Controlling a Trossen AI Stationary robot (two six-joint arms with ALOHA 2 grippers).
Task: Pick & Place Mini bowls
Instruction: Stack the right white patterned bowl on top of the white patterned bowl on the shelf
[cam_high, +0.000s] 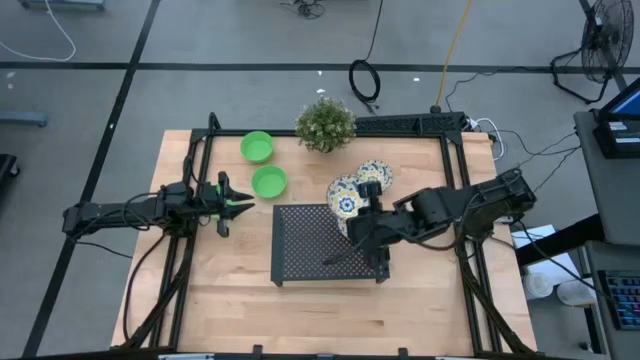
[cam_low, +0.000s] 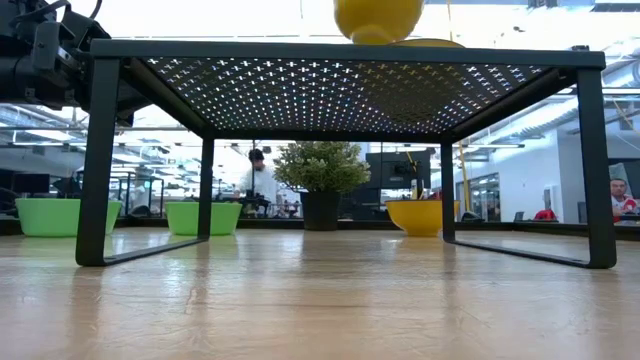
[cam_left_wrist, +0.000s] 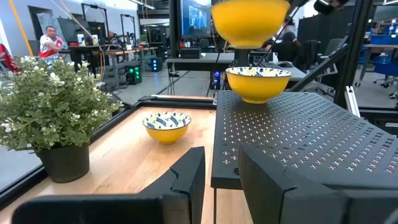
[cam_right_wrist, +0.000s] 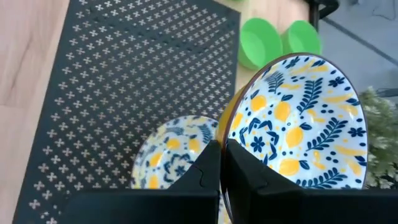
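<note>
My right gripper (cam_right_wrist: 222, 149) is shut on a yellow mini bowl with a blue-and-yellow pattern (cam_right_wrist: 298, 124) inside, held over the far right part of the black mesh rack (cam_high: 310, 250). A second patterned bowl (cam_left_wrist: 258, 83) stands on the rack below it. A third (cam_left_wrist: 166, 126) rests on the table beyond the rack. Two green bowls (cam_high: 257, 147) (cam_high: 269, 181) sit on the table at the far left. My left gripper (cam_high: 228, 202) waits open at the table's left side, pointing level toward the rack, with nothing between its fingers. My right gripper pinches the patterned bowl's rim (cam_right_wrist: 233, 134) on the side nearest the arm, one finger outside on the yellow wall and one inside. The fingers come slanting down from the table's right side. The bowl hangs clear above the rack (cam_low: 378, 18), mouth upward.
A potted plant (cam_high: 325, 125) stands at the table's far edge between the green bowls and the patterned ones. A black frame rail (cam_high: 455, 170) runs round the table. Bare wood lies in front of the rack, toward the near edge (cam_high: 330, 320).
</note>
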